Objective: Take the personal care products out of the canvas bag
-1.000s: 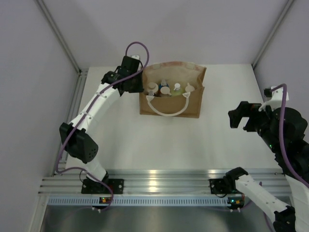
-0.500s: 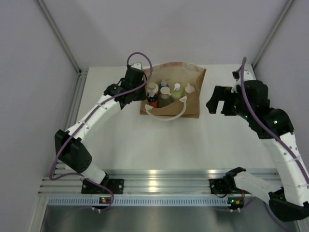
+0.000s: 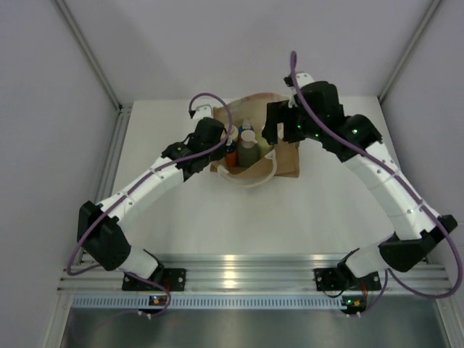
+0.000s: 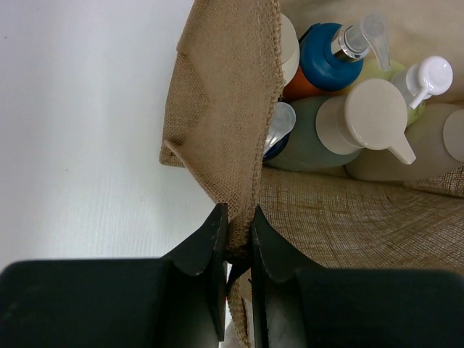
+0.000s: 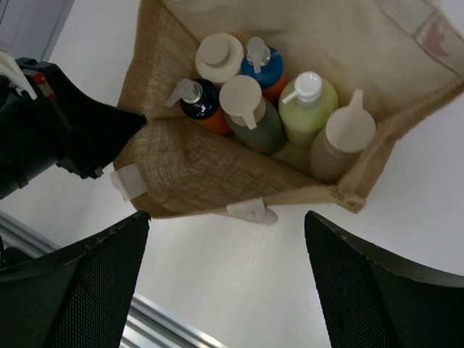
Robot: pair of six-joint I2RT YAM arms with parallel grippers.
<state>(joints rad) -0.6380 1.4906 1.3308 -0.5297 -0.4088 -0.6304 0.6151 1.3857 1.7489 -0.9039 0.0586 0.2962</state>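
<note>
The canvas bag [image 3: 288, 164] stands at the back middle of the table. Inside stand six bottles: cream [image 5: 220, 54], blue-capped orange [image 5: 262, 64], dark-capped orange [image 5: 197, 99], grey-green [image 5: 250, 109], yellow-green [image 5: 308, 101] and tan [image 5: 341, 141]. My left gripper [image 3: 220, 154] is shut on the bag's left rim [image 4: 225, 109], pinching the woven edge between its fingers [image 4: 238, 217]. My right gripper [image 3: 272, 129] hovers above the bag's right half, open wide and empty [image 5: 226, 217]. In the left wrist view the grey-green bottle [image 4: 362, 116] and the blue cap [image 4: 330, 58] show.
A white handle loop [image 3: 250, 178] hangs over the bag's front wall. An aluminium rail [image 3: 232, 272] runs along the near edge, and another [image 3: 116, 145] along the left. Grey walls close the back and sides.
My right arm has swung in from the right side to above the bag. My left gripper has pulled the bag's left rim forward and rightward, folding that side in.
</note>
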